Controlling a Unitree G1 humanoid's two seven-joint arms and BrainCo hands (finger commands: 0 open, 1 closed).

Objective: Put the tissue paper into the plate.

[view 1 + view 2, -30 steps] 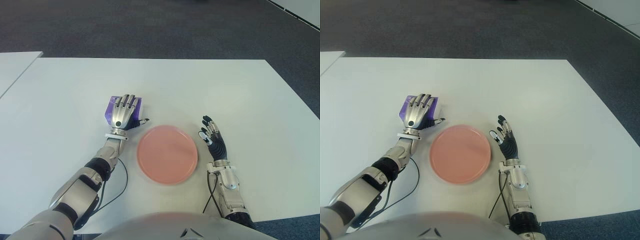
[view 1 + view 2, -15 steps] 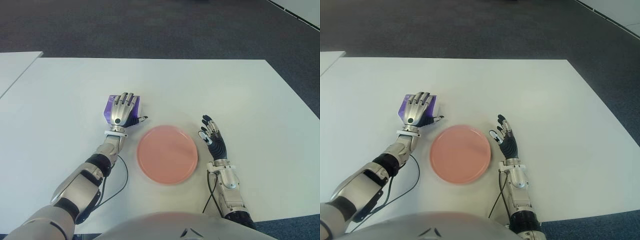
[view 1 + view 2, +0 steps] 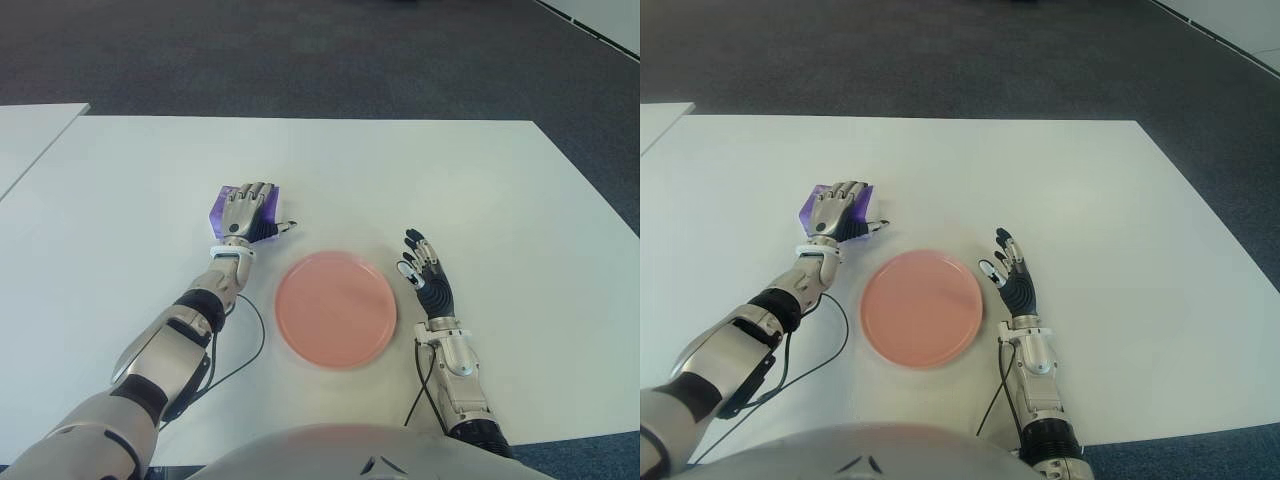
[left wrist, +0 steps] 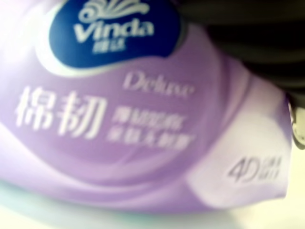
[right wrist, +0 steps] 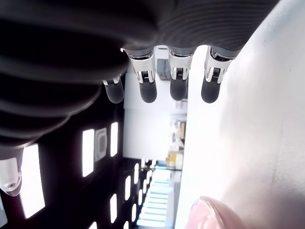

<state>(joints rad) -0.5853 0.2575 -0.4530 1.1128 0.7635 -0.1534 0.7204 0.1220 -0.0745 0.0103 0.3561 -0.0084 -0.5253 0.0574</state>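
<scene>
1. Left wrist view filled by glossy purple tissue paper pack (image 4: 143, 119), edges cut off.
2. Left robot hand (image 3: 246, 212) curled over pack, up-left of round, smooth pink plate (image 3: 335, 309), hiding most of it.
3. Plate holding nothing, on white counter (image 3: 480, 180).
4. Right robot hand (image 3: 425, 277) right of plate, fingers spread, empty.

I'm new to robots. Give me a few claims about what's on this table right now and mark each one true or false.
1. The left hand covers the purple Vinda tissue pack. True.
2. The tissue pack lies in the pink plate. False: it sits on the white table, beside the plate, on the robot's left.
3. The right hand holds something. False: its fingers are spread and hold nothing.
4. The plate lies between the two hands. True.
</scene>
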